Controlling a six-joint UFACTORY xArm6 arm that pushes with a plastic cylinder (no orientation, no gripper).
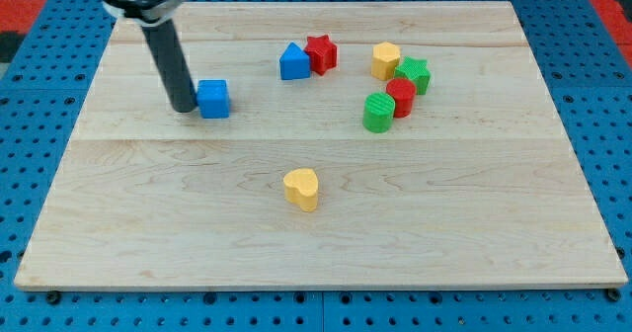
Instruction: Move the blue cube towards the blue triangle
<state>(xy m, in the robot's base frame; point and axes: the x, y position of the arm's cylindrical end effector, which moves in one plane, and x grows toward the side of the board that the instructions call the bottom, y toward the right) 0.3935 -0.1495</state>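
The blue cube [213,98] sits on the wooden board [316,233] at the upper left. My tip [184,108] rests on the board right against the cube's left side. The blue triangle [293,62] lies up and to the right of the cube, touching the red star [321,52] on its right. The dark rod rises from the tip to the view's top left.
A yellow hexagonal block [385,59], a green star [414,74], a red cylinder [400,97] and a green cylinder [378,112] cluster at the upper right. A yellow heart [301,189] lies near the board's middle. A blue pegboard surrounds the board.
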